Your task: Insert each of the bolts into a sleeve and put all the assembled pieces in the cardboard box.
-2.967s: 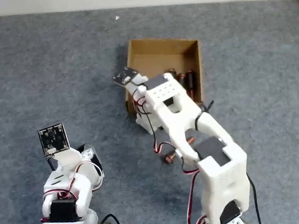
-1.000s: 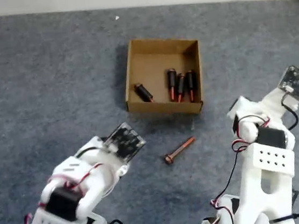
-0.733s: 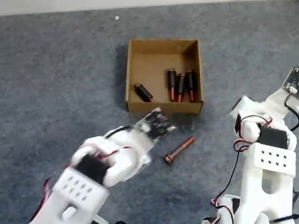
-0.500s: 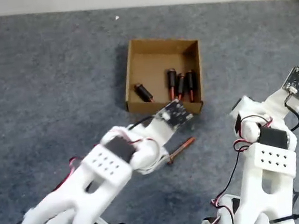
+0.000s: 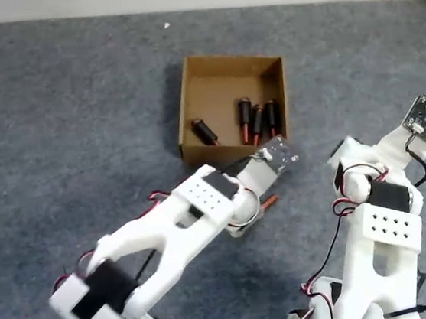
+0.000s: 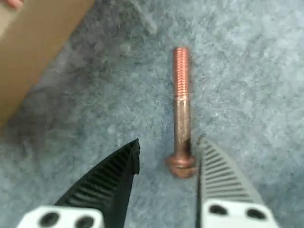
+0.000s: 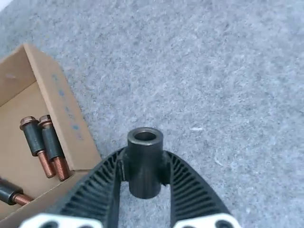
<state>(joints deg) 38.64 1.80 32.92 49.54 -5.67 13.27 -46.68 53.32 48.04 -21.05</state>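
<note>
Up close, the left end effector gapes astride the bolt; the right end effector clamps a sleeve.

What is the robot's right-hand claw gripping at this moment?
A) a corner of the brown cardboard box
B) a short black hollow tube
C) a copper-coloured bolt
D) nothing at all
B: the right gripper is shut on the short black hollow sleeve, while the copper-coloured bolt lies on the grey carpet at the open left gripper.
</note>
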